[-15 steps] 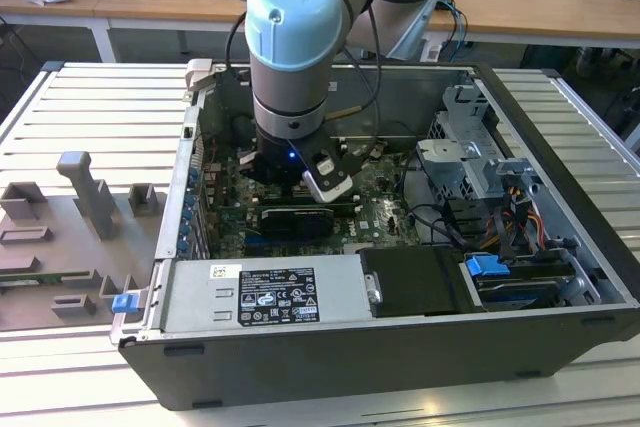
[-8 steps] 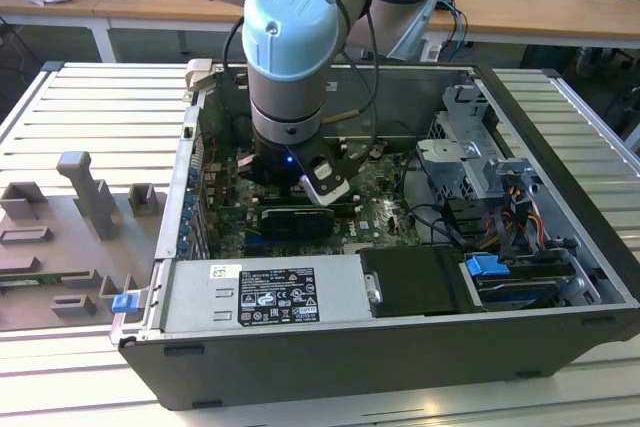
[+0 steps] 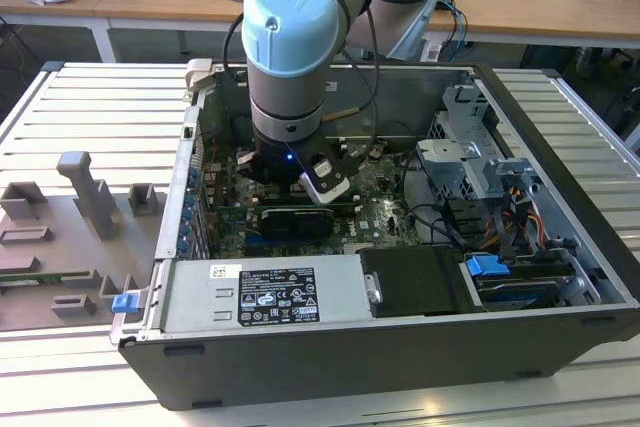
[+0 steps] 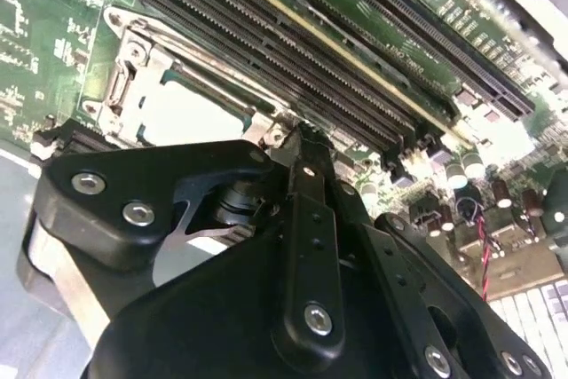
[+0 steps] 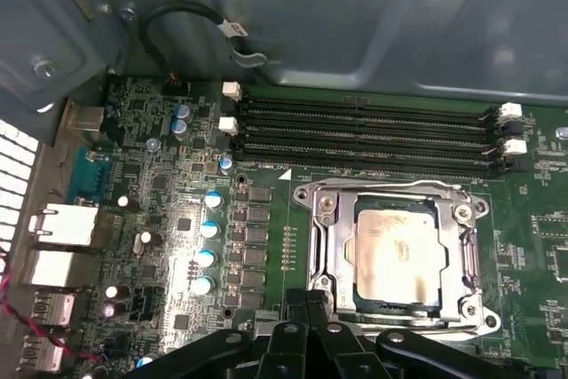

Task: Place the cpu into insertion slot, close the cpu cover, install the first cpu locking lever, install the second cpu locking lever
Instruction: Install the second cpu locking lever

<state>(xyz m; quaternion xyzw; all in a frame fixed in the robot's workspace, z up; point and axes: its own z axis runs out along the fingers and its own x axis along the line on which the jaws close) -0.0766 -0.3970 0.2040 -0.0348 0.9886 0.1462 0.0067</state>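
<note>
1. In the exterior view the arm reaches down into the open computer case [image 3: 560,247], which lies on a slatted table [image 3: 90,97]. Its gripper [image 3: 325,182] sits low over the green motherboard [image 3: 385,212], near the middle of the frame.

2. In the first wrist view the cpu [image 5: 399,250] lies flat inside the insertion slot [image 5: 362,295], lower right of centre. Its pale, slightly stained metal top faces up and sits square to the socket.

3. The cpu cover [image 5: 330,237] appears folded down around the chip, its silver frame bordering it on all sides, with the chip showing through the cut-out middle.

4. In the second wrist view the gripper [image 4: 303,135] tapers to a tip just beside the socket's corner, centre frame, and the cpu [image 4: 191,117] shows as a pale patch at centre left. The jaws look pressed together with nothing between them.

5. The four memory slots [image 5: 364,135] run across the upper middle of the first wrist view, just beyond the socket and untouched.

6. My judgement: placing the chip is done and the cover seems down, so the work stands at the first locking lever. I cannot make out either lever clearly or tell whether one is latched.

7. That step would call for a closed tip pressing a thin lever down and sideways under its catch, close to the socket edge, without scraping the board.
</note>
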